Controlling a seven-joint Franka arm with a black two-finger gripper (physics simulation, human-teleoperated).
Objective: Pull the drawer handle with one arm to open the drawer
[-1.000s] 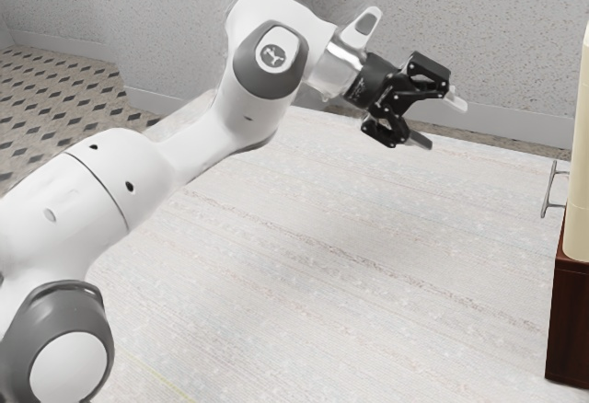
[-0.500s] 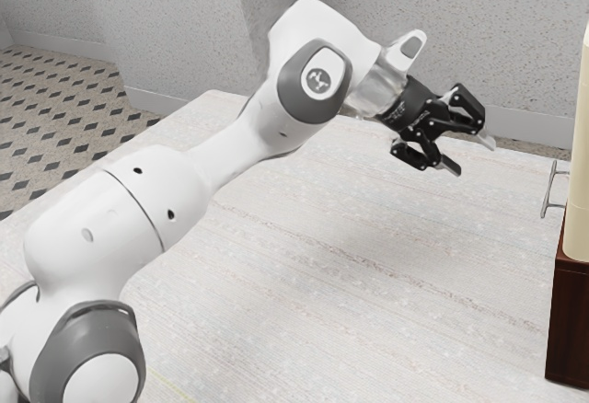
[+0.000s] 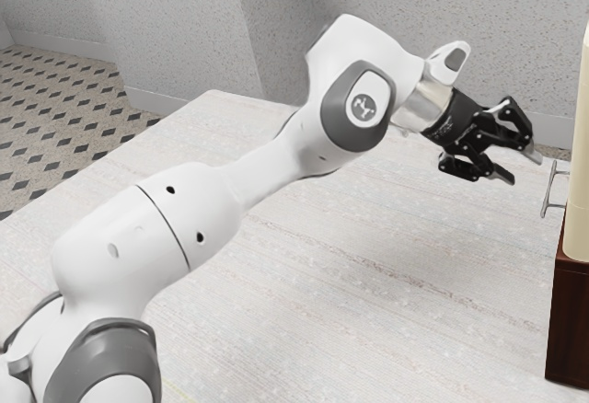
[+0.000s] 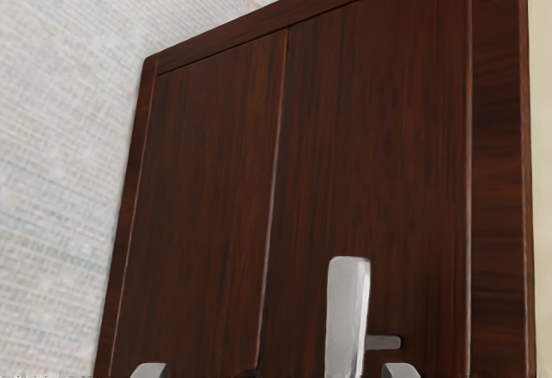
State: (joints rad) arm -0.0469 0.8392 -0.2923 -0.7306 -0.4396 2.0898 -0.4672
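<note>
In the exterior view the black gripper (image 3: 521, 167) is open, with nothing between its fingers. It is tilted down toward the metal handle (image 3: 549, 189), a short gap away on the exterior view's left of the cabinet. The wrist view has the gripper (image 4: 275, 371) fingertips at its lower edge. There the light grey handle (image 4: 348, 313) stands out from the dark brown drawer front (image 4: 371, 145), untouched by either fingertip. The front looks flush with its frame.
The dark wood cabinet (image 3: 571, 320) stands at the exterior view's right edge, with a cream block (image 3: 580, 201) above its dark side. A pale table (image 3: 368, 274) extends under the arm. A grey wall (image 3: 515, 35) rises behind.
My gripper has moved toward the exterior view's right and downward, closer to the handle, staying open. The handle and cabinet have not moved.
</note>
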